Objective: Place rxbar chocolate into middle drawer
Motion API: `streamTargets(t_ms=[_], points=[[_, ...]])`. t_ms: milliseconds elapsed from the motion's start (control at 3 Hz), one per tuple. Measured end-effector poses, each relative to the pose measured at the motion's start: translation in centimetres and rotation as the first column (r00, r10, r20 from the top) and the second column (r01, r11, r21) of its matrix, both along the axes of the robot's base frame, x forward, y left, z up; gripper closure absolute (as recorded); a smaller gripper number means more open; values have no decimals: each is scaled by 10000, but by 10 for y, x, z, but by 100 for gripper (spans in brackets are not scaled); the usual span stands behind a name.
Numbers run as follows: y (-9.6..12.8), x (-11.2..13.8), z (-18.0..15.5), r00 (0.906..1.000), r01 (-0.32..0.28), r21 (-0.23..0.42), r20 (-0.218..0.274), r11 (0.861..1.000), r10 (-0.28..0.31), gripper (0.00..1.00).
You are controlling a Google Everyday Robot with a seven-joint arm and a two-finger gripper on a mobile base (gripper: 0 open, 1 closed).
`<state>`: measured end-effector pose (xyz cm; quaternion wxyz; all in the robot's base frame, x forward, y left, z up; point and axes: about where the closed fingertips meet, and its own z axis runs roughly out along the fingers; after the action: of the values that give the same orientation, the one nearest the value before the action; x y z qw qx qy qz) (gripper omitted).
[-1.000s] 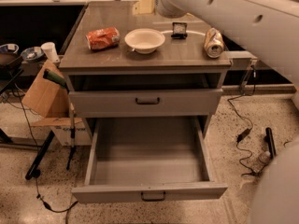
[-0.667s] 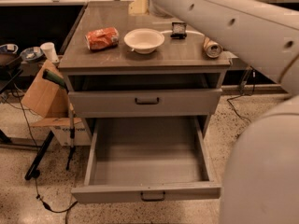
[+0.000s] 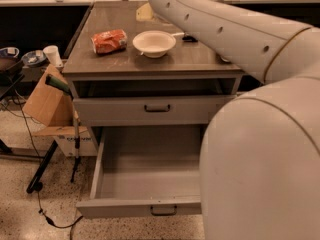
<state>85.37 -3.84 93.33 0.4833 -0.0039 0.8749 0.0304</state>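
The rxbar chocolate point(image 3: 189, 38) shows only as a small dark sliver on the counter, just right of the white bowl point(image 3: 154, 43), with the rest hidden behind my arm. The middle drawer point(image 3: 125, 184) is pulled out low in front. Its grey tray inside is bare where it shows, and its thin front carries a small dark handle point(image 3: 163, 210). My pale arm point(image 3: 225, 34) sweeps from the lower right across the counter's right side up to the top edge. Only a yellowish finger of the gripper is in view.
An orange-red can lies left of the bowl on the brown counter point(image 3: 125, 61). A shut drawer front point(image 3: 157, 109) sits above the open one. Cardboard point(image 3: 45, 101), a stand and cables point(image 3: 45, 174) crowd the floor at left.
My arm has swung further across the view and now covers the right part of the counter and drawer, including the can there. The objects on the counter have not moved.
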Motion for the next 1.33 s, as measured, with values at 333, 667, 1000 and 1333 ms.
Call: streamTargets(t_ms=[333, 667, 1000, 1333], points=[[-2, 12, -18, 9995, 258, -122, -152, 9996, -259, 0], [-10, 26, -31, 9961, 800, -201, -355, 9966, -806, 0], [-22, 41, -39, 9887, 1382, -251, -553, 9901, -1394, 0], [-35, 54, -42, 9811, 1799, -366, -651, 9830, -1820, 0]])
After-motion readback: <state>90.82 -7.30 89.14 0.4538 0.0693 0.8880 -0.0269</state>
